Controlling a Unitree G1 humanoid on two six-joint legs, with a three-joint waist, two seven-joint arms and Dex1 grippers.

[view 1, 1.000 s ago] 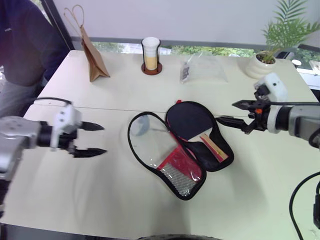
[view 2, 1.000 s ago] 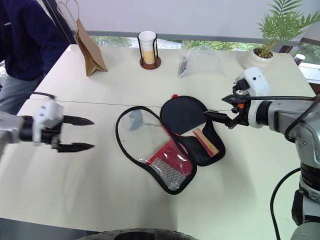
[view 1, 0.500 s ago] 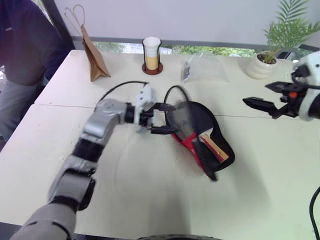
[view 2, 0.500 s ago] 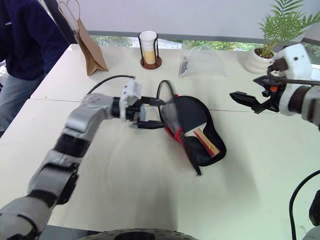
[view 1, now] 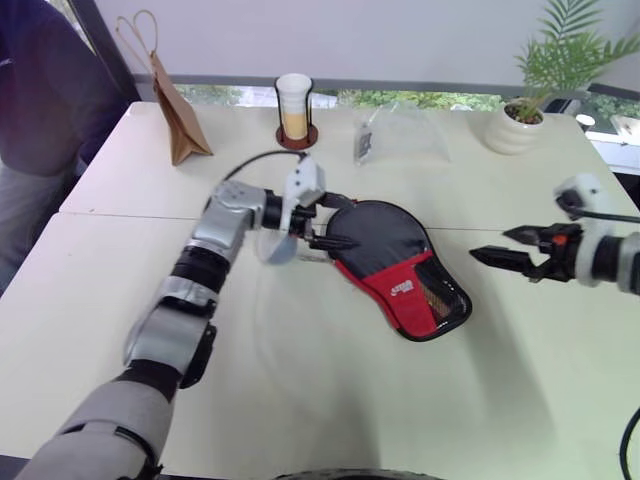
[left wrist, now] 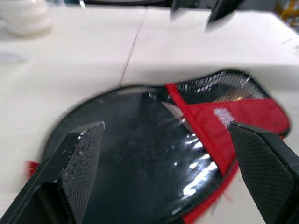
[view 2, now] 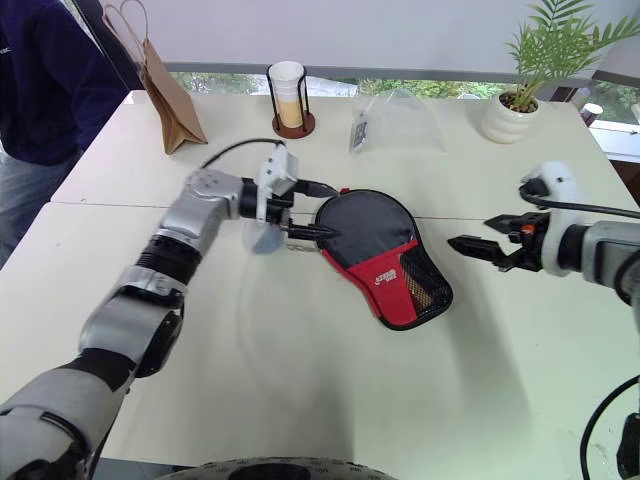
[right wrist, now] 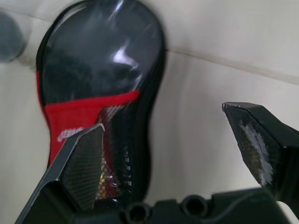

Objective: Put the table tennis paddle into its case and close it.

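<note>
A: What has changed at frame centre?
B: The paddle-shaped black fabric case with its red panel now lies folded shut over the paddle, no longer spread open.
A: And the grippers?
B: Left gripper, jaws spread, at the case's upper-left edge; right gripper, also spread, mid-right. Zipping likely remains.

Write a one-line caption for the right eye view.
Left tool open at the folded-shut case; right tool open, apart above the table.
</note>
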